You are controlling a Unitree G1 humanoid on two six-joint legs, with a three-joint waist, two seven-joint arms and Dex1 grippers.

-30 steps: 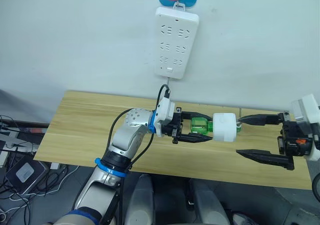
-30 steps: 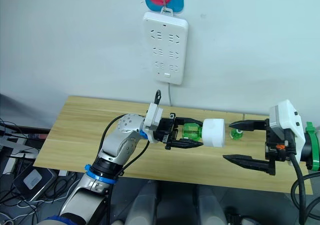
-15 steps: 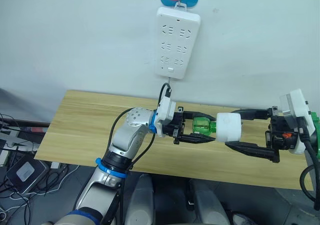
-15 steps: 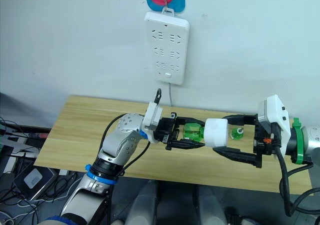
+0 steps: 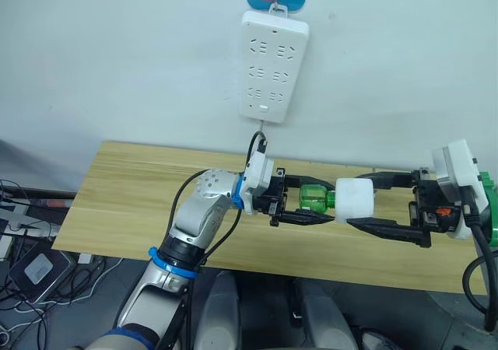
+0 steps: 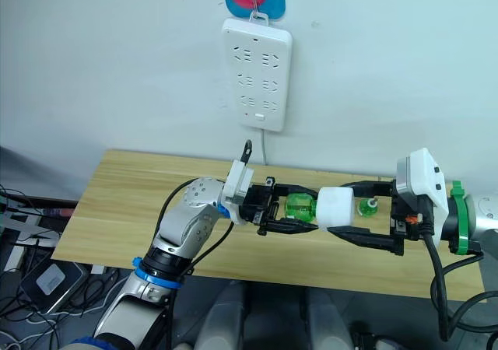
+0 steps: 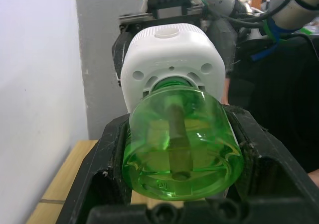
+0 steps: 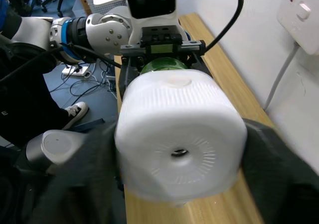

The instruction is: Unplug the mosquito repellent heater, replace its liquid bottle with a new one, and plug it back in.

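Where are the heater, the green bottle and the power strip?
heater (image 5: 354, 201), left eye view, white side wall.
green bottle (image 7: 182, 149), left wrist view, clear base.
power strip (image 5: 272, 66), left eye view, front face.

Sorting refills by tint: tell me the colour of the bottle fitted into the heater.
Clear green. The bottle shows best in the left wrist view.

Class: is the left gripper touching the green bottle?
Touching. The left wrist view shows the left gripper with a finger pressed against each side of the green bottle.
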